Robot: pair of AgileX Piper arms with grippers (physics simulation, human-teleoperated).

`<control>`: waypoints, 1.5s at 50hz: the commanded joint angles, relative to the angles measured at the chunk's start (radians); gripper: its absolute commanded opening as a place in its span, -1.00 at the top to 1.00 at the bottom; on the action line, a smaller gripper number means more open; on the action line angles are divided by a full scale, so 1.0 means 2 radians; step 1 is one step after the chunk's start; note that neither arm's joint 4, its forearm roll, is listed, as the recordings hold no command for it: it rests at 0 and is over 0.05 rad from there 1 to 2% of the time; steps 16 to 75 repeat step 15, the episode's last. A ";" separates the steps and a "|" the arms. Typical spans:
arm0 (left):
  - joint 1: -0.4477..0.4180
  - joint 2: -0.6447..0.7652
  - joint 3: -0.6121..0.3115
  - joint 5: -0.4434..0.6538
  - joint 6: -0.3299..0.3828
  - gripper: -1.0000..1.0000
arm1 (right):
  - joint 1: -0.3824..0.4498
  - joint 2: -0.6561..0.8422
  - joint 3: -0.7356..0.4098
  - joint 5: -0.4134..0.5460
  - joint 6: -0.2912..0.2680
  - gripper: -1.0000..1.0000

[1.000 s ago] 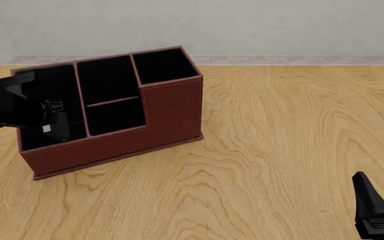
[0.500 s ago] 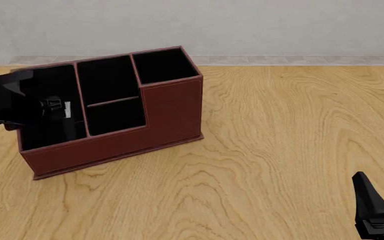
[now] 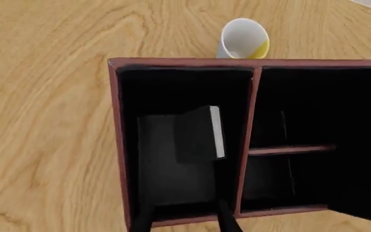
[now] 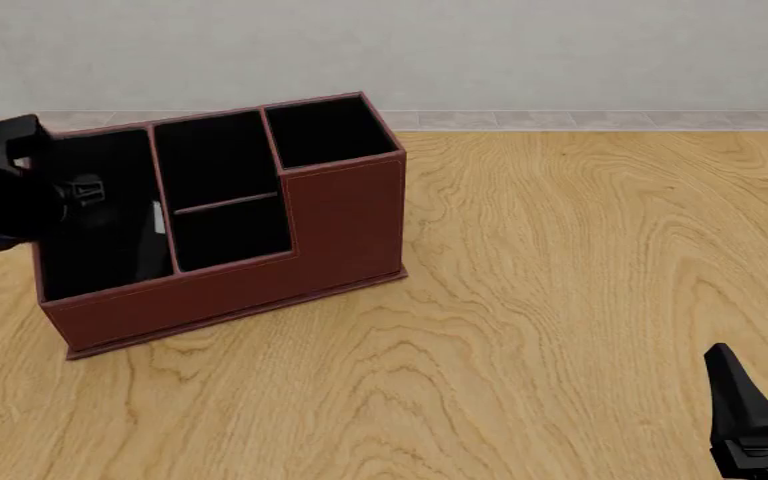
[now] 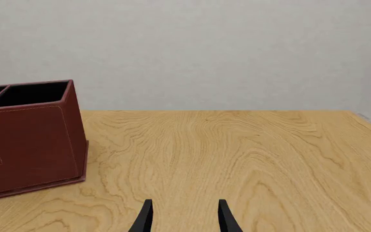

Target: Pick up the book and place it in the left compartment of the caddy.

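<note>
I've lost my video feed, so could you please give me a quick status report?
Left gripper open above the caddy. Book in the left compartment, released. Right gripper open, idle. No obstruction visible.

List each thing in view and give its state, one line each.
book: lying tilted inside the left compartment, free of the jaws.
caddy: upright on the table.
cup: upright behind the caddy.
left gripper: jaws open, above the compartment.
right gripper: jaws open, empty.

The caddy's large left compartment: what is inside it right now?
In the reddish-brown leather-look caddy, the black-lined left compartment holds the small thin black book, white page edge showing, below the open left gripper. The book rests tilted.
</note>
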 commanded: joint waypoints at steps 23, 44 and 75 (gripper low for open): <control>-0.011 -0.201 0.053 0.074 -0.039 -1.00 | 0.000 -0.001 0.000 0.000 0.000 -1.00; -0.011 -0.201 0.053 0.074 -0.039 -1.00 | 0.000 -0.001 0.000 0.000 0.000 -1.00; -0.011 -0.201 0.053 0.074 -0.039 -1.00 | 0.000 -0.001 0.000 0.000 0.000 -1.00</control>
